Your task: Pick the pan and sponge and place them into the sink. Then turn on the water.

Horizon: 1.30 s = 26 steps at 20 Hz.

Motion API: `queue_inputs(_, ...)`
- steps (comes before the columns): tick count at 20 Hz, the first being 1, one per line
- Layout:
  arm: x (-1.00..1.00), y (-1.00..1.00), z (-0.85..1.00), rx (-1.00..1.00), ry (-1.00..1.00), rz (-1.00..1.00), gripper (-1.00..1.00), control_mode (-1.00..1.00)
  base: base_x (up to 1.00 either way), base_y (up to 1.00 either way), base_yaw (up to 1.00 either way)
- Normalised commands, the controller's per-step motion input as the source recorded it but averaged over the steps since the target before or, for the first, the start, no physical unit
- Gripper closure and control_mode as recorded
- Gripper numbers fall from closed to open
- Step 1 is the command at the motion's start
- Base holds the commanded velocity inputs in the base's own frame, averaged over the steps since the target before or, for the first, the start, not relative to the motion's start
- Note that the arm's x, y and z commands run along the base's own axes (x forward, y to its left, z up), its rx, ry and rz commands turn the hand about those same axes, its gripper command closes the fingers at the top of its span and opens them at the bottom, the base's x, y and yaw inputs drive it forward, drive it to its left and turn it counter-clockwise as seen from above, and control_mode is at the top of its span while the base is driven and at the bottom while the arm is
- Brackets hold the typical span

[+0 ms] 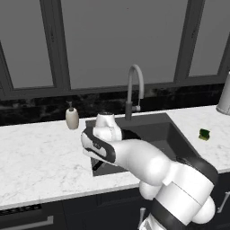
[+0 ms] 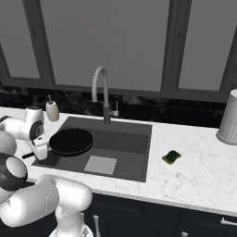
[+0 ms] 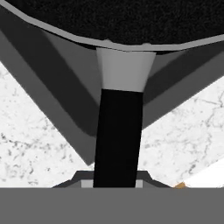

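My gripper (image 2: 40, 149) is shut on the thin black handle (image 3: 117, 135) of the pan (image 2: 71, 141). The round black pan hangs over the left part of the sink (image 2: 132, 139), with its handle pointing out over the sink's left rim. In the hand view the pan (image 3: 122, 17) spans the top and the handle runs straight down between my jaws. In the left base view my arm hides most of the pan. The green-and-yellow sponge (image 2: 172, 157) (image 1: 205, 134) lies on the marble right of the sink (image 1: 168, 132). No water is in view at the faucet (image 2: 102, 90).
A cream soap dispenser (image 2: 52, 110) (image 1: 72, 117) stands at the back left of the sink. The arched grey faucet (image 1: 135, 87) rises behind the basin. A tall grey canister (image 2: 229, 121) stands at the far right. White marble counter (image 1: 40, 157) stretches to both sides.
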Motion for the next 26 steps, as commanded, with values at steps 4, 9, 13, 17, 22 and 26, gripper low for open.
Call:
queue_inputs(4, 0.26, -0.34, 0.00, 0.00, 0.04, -0.16, 1.00, -1.00, 0.00, 0.00, 0.00)
queue_inputs(9, 0.31, -0.27, -0.03, 0.00, 0.03, -0.16, 1.00, -1.00, 0.00, 0.00, 0.00)
queue_inputs(13, 0.37, -0.22, -0.08, 0.00, 0.02, -0.13, 1.00, -1.00, 0.00, 0.00, 0.00)
queue_inputs(17, 0.41, -0.34, -0.05, 0.00, 0.02, -0.10, 1.00, -1.00, 0.00, 0.00, 0.00)
queue_inputs(22, 0.31, -0.26, -0.20, 0.00, 0.00, -0.07, 1.00, -1.00, 0.00, 0.00, 0.00)
queue_inputs(26, 0.27, -0.19, -0.29, -0.02, 0.00, -0.06, 1.00, -1.00, 0.00, 0.00, 0.00)
